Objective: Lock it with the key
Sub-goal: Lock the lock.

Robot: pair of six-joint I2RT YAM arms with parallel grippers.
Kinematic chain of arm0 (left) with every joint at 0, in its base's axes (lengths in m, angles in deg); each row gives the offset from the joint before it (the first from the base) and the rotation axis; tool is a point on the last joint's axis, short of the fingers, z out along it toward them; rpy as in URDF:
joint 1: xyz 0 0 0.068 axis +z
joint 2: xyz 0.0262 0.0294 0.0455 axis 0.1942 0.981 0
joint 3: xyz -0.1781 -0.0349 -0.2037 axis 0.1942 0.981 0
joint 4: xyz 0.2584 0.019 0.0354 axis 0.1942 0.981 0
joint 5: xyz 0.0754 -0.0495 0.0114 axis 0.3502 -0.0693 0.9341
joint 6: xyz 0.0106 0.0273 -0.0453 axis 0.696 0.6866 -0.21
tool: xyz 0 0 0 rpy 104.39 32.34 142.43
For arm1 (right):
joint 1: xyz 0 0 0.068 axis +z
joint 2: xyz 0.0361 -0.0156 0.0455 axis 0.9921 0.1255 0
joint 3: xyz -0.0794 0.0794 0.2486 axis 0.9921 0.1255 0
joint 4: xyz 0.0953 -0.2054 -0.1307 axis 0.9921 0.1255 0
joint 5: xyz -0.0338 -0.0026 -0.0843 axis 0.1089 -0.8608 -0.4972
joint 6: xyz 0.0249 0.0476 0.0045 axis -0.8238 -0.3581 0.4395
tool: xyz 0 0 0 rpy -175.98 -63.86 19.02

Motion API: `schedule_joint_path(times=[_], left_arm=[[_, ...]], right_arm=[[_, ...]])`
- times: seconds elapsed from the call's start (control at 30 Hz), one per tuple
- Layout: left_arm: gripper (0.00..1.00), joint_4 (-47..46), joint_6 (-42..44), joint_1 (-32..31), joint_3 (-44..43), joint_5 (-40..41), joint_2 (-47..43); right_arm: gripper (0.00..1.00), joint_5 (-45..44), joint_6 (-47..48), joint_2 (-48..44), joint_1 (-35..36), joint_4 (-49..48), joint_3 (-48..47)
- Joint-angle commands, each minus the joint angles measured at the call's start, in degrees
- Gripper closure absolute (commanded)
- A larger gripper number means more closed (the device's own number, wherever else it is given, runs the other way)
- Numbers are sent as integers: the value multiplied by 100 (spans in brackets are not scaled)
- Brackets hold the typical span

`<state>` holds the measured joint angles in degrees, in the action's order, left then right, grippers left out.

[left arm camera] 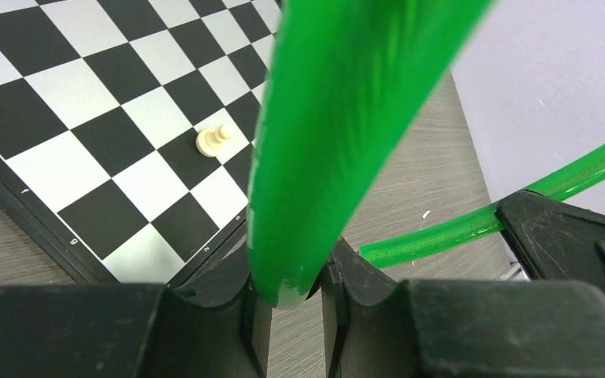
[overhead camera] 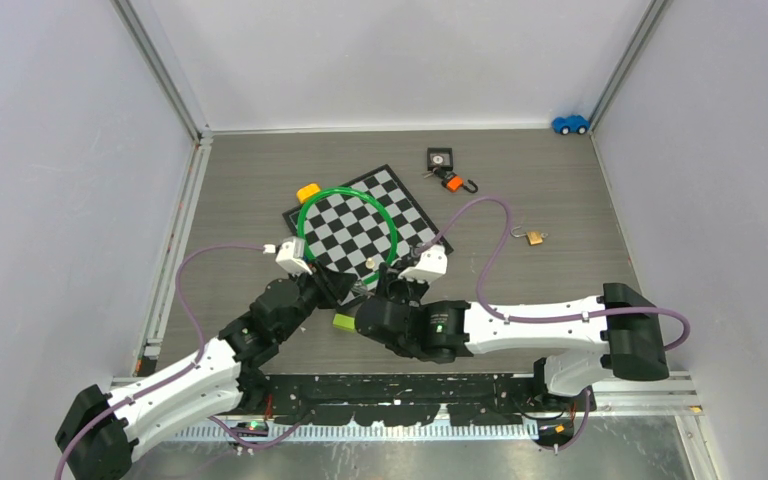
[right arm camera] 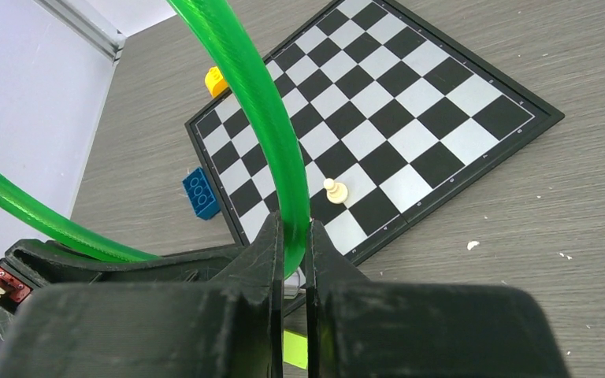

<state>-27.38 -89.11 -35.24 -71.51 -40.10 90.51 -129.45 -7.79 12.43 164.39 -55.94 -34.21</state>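
Over the near corner of the chessboard (overhead camera: 352, 232), the left gripper (left arm camera: 287, 272) and right gripper (right arm camera: 295, 244) each pinch one end of the looped cable (right arm camera: 256, 102), ends side by side, not joined.

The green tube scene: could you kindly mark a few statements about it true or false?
1. Both the left tool and the right tool are shut on the green tube. True.
2. The padlock lies on the chessboard. False: it lies on the bare table, right of the board.
3. A white pawn is on the chessboard. True.
4. The blue toy car stands beside the pawn. False: it is in the far right corner.
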Motion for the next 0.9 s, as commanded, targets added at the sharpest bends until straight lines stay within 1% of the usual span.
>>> schedule_joint_path(times=[0.0,0.27,0.5,0.7,0.87], left_arm=[[100,-691,-84,-20,-487,-23,-29],[100,-740,-89,-15,-508,52,-37],[100,-755,-29,-15,-532,27,-101],[100,-673,79,-15,-686,-212,-90],[100,-619,89,-17,-683,-236,-116]], right_arm=[[100,590,-370,156,198,-573,-1],[100,1025,-529,302,198,-799,121],[100,1194,-616,338,198,-925,278],[100,1464,-387,267,198,-1349,569],[100,1720,109,145,212,-1851,858]])
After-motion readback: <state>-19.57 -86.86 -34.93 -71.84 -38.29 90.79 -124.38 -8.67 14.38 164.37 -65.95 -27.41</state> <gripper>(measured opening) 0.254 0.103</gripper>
